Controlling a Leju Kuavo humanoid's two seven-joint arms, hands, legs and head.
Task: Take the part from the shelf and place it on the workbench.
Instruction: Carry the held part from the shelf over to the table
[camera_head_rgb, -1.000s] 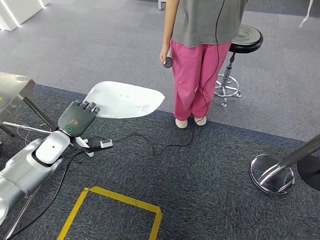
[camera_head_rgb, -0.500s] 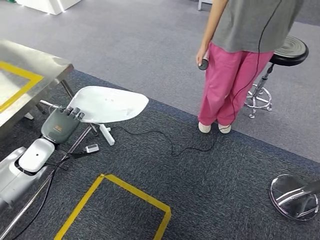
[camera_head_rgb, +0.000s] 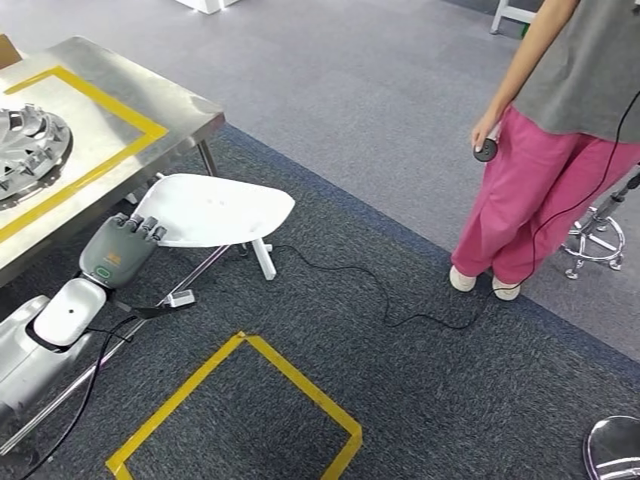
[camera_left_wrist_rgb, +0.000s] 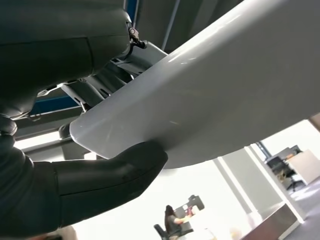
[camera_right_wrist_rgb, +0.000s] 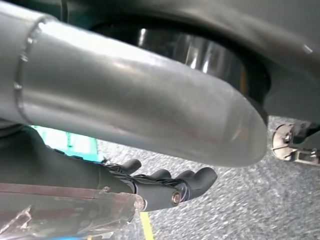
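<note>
The white part (camera_head_rgb: 215, 210) is held out flat in the left hand (camera_head_rgb: 119, 250), its fingers over the near edge and thumb (camera_left_wrist_rgb: 113, 172) beneath, just beside the steel workbench (camera_head_rgb: 143, 105) corner. The right hand (camera_right_wrist_rgb: 166, 187) hangs empty, fingers loosely extended. A person (camera_head_rgb: 558, 140) stands well beyond the part.

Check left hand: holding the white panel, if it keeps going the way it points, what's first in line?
Probably the table leg. The left hand and its white panel aim along the steel table edge toward it. Depth unclear.
</note>
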